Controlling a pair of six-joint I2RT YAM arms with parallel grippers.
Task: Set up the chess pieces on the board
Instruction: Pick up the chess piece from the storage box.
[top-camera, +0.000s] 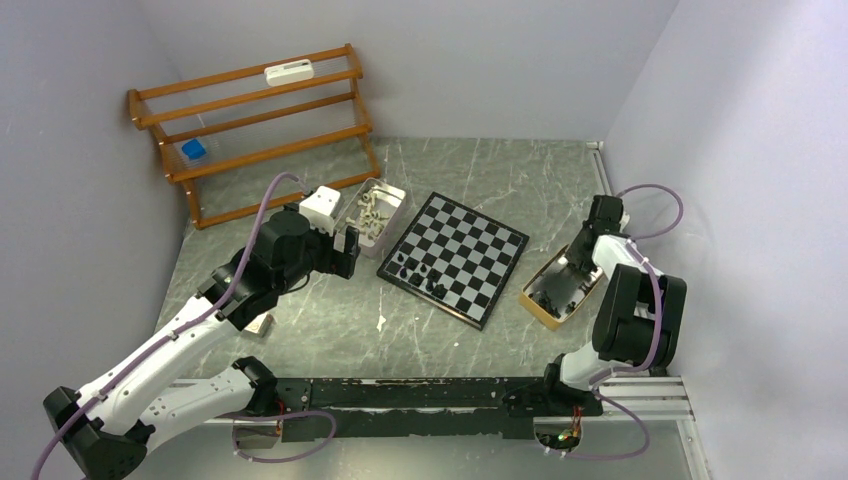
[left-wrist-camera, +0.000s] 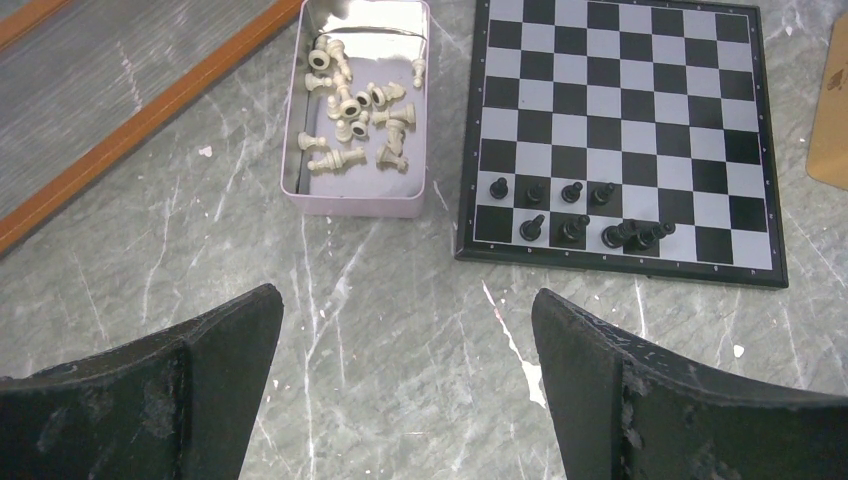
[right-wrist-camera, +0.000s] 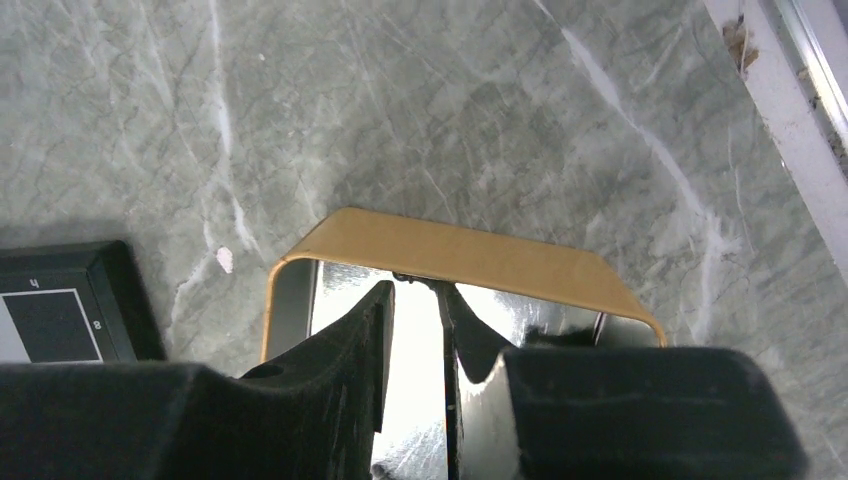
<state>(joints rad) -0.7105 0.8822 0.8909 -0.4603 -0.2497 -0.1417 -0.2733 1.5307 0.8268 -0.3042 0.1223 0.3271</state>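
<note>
left gripper (left-wrist-camera: 405, 300) spread wide, empty, above table (left-wrist-camera: 400, 410) | right gripper (right-wrist-camera: 417, 290) fingers nearly together inside orange tray (right-wrist-camera: 450, 255), hold cannot be told | black pieces (left-wrist-camera: 575, 225) on board (left-wrist-camera: 640, 100), rows nearest left gripper | white pieces (left-wrist-camera: 355, 110) in pink tin (left-wrist-camera: 350, 205) just beside board

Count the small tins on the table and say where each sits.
2. The silver tin, holding cream-white pieces, sits left of the board; the tan tin sits right of it, with the right tool inside it. None seems hidden.

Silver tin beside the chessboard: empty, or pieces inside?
Not empty: cream-white chess pieces lie jumbled inside the silver tin, most tipped over.
</note>
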